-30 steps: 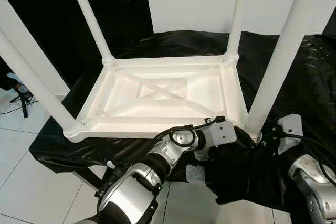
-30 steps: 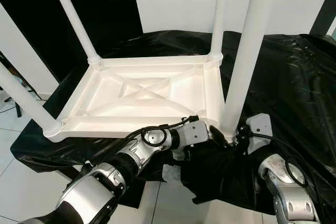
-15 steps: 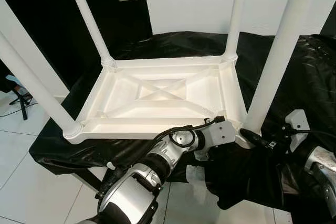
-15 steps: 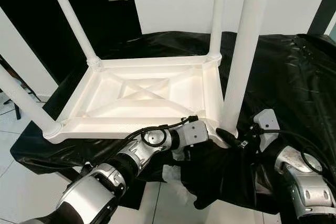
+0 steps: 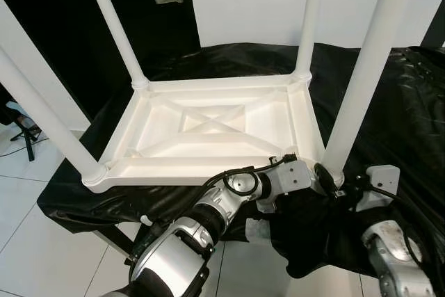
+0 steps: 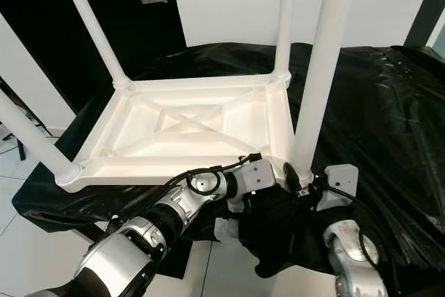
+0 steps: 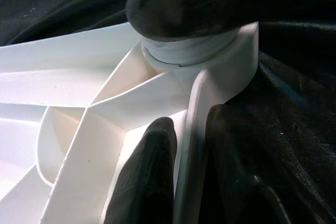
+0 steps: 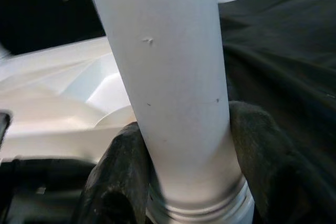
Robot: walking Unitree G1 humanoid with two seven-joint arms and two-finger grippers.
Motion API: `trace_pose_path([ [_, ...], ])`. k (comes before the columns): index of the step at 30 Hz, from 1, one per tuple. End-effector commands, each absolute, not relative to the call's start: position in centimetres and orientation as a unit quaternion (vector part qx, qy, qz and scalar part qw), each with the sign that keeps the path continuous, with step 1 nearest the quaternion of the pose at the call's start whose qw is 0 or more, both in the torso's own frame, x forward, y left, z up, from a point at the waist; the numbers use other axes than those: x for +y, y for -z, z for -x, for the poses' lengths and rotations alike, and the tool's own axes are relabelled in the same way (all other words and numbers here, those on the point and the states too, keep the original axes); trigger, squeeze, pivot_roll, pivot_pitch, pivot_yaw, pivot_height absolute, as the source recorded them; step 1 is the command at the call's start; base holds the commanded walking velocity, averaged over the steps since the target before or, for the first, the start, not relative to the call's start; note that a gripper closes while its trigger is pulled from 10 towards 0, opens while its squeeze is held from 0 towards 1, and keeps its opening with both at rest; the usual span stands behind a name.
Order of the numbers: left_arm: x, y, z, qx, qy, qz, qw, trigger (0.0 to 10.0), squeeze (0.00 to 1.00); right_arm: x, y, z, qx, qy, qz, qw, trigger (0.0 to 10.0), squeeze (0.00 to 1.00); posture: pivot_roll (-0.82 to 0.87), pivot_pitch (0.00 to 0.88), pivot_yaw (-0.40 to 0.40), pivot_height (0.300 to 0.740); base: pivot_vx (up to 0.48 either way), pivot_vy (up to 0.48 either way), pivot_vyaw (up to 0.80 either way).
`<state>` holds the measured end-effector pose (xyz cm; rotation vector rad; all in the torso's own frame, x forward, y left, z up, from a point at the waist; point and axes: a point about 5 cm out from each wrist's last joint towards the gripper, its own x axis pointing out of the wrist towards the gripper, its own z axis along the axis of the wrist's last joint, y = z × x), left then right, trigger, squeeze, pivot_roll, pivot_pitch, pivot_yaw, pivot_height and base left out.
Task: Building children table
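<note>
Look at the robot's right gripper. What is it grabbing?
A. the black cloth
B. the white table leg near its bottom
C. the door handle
B: the right gripper has a black finger on each side of the white table leg, just above the leg's socket.

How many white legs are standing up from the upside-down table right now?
4: one white round plastic leg at each corner of the white plastic tabletop: far left, far right, near left, and near right, gripped by the right pincer.
</note>
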<state>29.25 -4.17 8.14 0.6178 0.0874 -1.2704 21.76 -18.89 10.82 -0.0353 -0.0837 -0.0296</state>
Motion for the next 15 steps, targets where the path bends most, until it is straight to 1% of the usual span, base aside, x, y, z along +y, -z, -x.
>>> trace_pose_path([
  [1, -2.9, -3.2, -27.1, 0.141, 0.552, -0.300, 0.765, 10.0, 0.00, -19.9, -10.7, -21.4, -0.041, 0.065, 0.033, 0.997, 0.0, 0.00, 0.02, 0.000, 0.093, 0.740, 0.000, 0.000, 0.00],
  [4, -3.0, -3.2, -27.1, 0.140, 0.553, -0.300, 0.764, 10.0, 0.00, -19.8, -10.8, -21.5, -0.044, 0.062, 0.037, 0.996, 0.0, 0.00, 0.02, 0.000, 0.094, 0.740, 0.000, 0.000, 0.00],
  [5, -3.1, -3.3, -27.1, 0.140, 0.554, -0.300, 0.764, 10.0, 0.00, -19.9, -10.8, -21.5, -0.040, 0.057, 0.039, 0.997, 1.5, 0.00, 0.02, 0.000, 0.093, 0.740, 0.000, 0.000, 0.00],
  [6, -3.1, -3.3, -27.1, 0.140, 0.554, -0.300, 0.764, 10.0, 0.00, -19.9, -10.8, -21.5, -0.040, 0.057, 0.039, 0.997, 1.5, 0.00, 0.02, 0.000, 0.093, 0.740, 0.000, 0.000, 0.00],
  [7, -3.1, -3.3, -27.1, 0.139, 0.553, -0.300, 0.764, 10.0, 0.00, -19.9, -10.7, -21.5, -0.035, 0.050, 0.042, 0.997, 10.0, 0.00, 0.02, 0.000, 0.091, 0.740, 0.000, 0.000, 0.00],
  [11, -3.2, -3.4, -27.2, 0.139, 0.551, -0.299, 0.767, 10.0, 0.00, -19.4, -10.8, -22.0, -0.029, -0.002, 0.054, 0.998, 10.0, 0.00, 0.02, 0.000, 0.086, 0.740, 0.000, 0.000, 0.00],
  [14, -3.2, -3.4, -27.2, 0.140, 0.551, -0.299, 0.767, 10.0, 0.00, -19.2, -10.8, -22.1, -0.029, -0.011, 0.055, 0.998, 10.0, 0.00, 0.02, 0.000, 0.086, 0.740, 0.000, 0.000, 0.00],
  [15, -3.1, -3.2, -27.1, 0.141, 0.552, -0.298, 0.766, 10.0, 0.00, -19.5, -11.3, -22.6, -0.032, -0.072, 0.071, 0.994, 10.0, 1.00, 0.02, 0.000, 0.086, 0.740, 0.000, 0.000, 0.00],
])
